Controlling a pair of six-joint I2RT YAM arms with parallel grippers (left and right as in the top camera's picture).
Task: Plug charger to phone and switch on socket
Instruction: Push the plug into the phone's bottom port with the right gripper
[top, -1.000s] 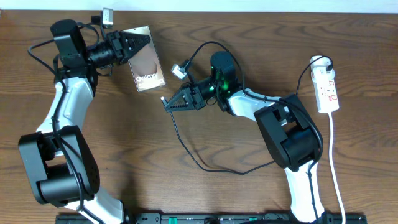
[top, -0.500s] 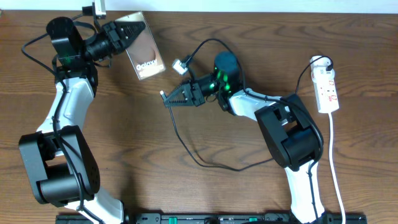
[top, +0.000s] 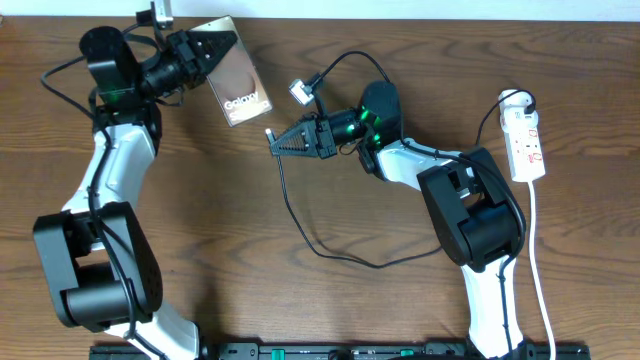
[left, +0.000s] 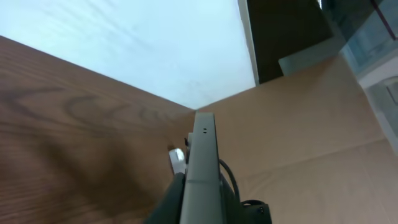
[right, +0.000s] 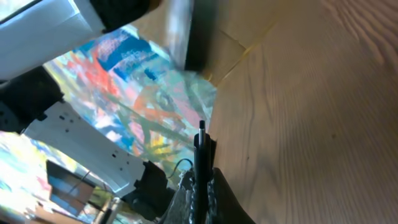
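My left gripper (top: 215, 52) is shut on the bronze phone (top: 238, 84) with white "Galaxy" lettering and holds it tilted at the table's far left; in the left wrist view the phone (left: 200, 155) shows edge-on between the fingers. My right gripper (top: 285, 143) is shut on the black charger cable (top: 300, 222) near its small plug tip (top: 271, 134), which points left toward the phone's lower end, a short gap apart. The plug tip stands up in the right wrist view (right: 201, 140). The cable loops across the table. The white power strip (top: 526, 142) lies at the far right.
The strip's white cord (top: 538, 260) runs down the right edge toward the front. A white plug (top: 514, 100) sits in the strip's top end. A small white camera is mounted on the right arm's gripper. The wall edge lies just behind the phone.
My right gripper moved up and slightly right with the plug tip. My left gripper lifted the phone toward the back edge and turned it, so its lower end faces the plug.
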